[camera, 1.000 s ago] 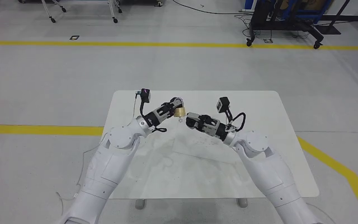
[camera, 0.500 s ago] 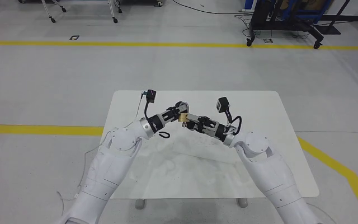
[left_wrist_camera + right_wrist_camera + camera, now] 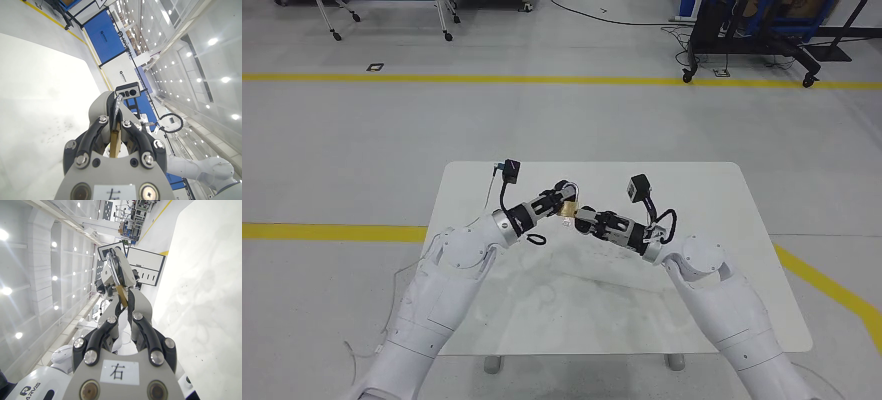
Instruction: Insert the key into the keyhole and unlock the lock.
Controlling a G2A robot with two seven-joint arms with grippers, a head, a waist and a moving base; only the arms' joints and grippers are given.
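Two clenched hands tip to tip: left hand (image 3: 563,199) on lock (image 3: 568,208), right hand (image 3: 582,213) beside it.

The lock (image 3: 115,142) has a dull, yellow, brass-like body and a bright, polished, steel-coloured shackle (image 3: 113,272). The left gripper (image 3: 114,121) and right gripper (image 3: 124,298) have smooth white plastic shells, matt black links and shiny metal screws. The table (image 3: 712,190) is white, smooth and faintly scuffed.
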